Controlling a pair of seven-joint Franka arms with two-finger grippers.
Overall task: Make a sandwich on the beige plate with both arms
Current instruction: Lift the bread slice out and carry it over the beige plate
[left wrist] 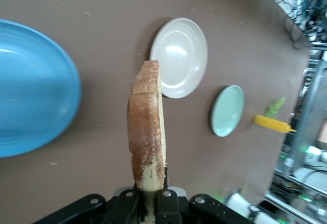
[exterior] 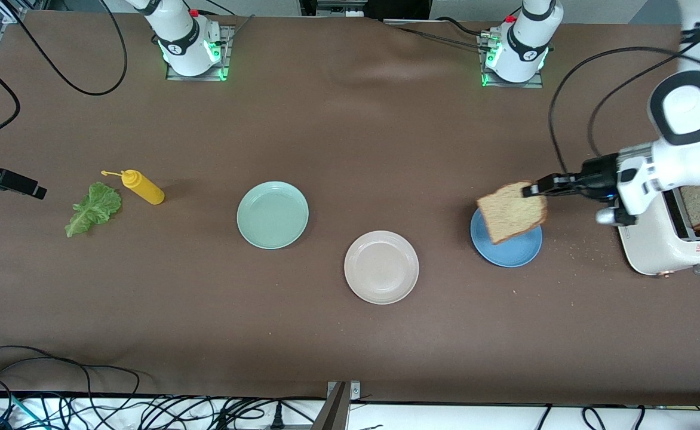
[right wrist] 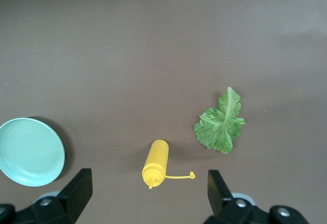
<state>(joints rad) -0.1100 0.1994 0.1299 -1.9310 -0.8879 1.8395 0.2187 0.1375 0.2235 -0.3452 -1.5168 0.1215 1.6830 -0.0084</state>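
My left gripper is clamped on one edge of a bread slice, right of centre in the front view, up in the air over the blue plate. The beige plate sits bare at lower centre. The slice looks light, soft and crumbly, so I judge a gentle pinch at the crust safest; squeeze harder and it tears. A second slice stands in the toaster at the right edge. My right gripper waits with fingers spread wide over the yellow bottle and lettuce leaf, which looks limp and fragile, at left.
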